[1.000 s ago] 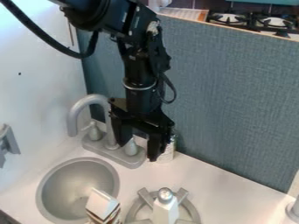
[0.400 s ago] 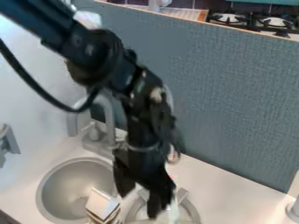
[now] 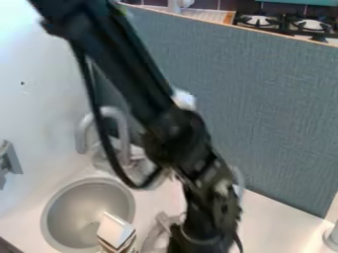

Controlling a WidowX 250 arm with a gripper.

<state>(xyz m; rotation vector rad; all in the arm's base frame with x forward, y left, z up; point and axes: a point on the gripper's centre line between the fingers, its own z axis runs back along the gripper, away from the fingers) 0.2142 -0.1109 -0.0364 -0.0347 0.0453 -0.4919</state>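
Camera view, and it's the gripper [image 3: 192, 247] low at the bottom edge, beside the burner [image 3: 155, 238]! Carton [image 3: 116, 231] near the sink [image 3: 58, 228]; jaws clenched or released, can't tell.

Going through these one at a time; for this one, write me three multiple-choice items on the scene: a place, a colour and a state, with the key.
1. Where does the carton show?
A) On the stove
B) Left of the arm, at the lower right of the sink
C) At the picture's right edge

2. What colour is the panel?
A) Red
B) Yellow
C) Blue-grey

3. How does the black cable lie?
A) Hanging in a loose curve beside the arm
B) Coiled flat on the counter
C) Stretched straight across the panel

Key:
1: B, its pale top overlaps the sink's lower right rim.
2: C, the broad textured surface right of the arm is blue-grey.
3: A, the cable drops from the upper arm and bends back up towards it.
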